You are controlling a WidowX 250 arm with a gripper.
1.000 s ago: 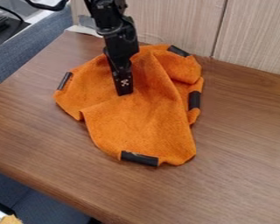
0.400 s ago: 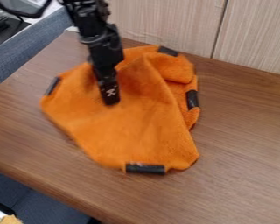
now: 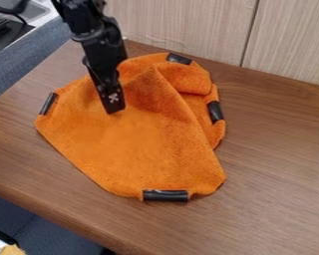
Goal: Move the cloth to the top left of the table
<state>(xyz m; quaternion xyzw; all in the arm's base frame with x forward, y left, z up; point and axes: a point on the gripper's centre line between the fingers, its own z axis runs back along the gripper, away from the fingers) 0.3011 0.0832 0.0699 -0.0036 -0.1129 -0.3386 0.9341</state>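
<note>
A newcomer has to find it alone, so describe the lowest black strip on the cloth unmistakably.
On the brown wooden table lies a rumpled orange cloth. At the cloth's bottom edge, toward the camera, sits the short black strip. It lies nearly level across the view, while the left strip, top strip and right strip all slant.

Open table point(image 3: 278, 154) flanks the cloth point(image 3: 145, 144); wood panelling point(image 3: 189, 27) blocks passage behind.
</note>
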